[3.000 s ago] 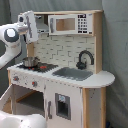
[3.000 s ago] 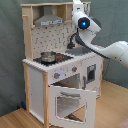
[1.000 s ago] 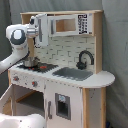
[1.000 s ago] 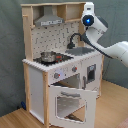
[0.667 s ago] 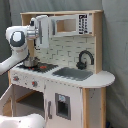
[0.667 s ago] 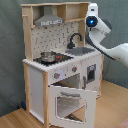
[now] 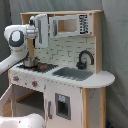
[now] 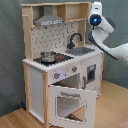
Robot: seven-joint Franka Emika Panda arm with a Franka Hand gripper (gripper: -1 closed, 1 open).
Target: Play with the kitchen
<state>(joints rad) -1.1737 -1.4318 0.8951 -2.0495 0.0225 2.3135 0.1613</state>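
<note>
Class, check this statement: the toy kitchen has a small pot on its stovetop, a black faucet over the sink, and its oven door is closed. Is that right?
Not quite. The oven door hangs open, as the second exterior view shows. The rest holds: the pot sits on the stovetop and the black faucet stands over the sink.

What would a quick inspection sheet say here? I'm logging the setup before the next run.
Surface: wooden floor under the kitchen; its white countertop carries the sink.
Job's things: oven door hangs open; small pot sits on the stovetop; black faucet stands behind the sink; microwave is up top.
Clutter: nothing seen.
Grippers: the arm is raised at the upper cabinet by the microwave door.
Cables: nothing seen.
Surroundings: grey curtain behind.
</note>
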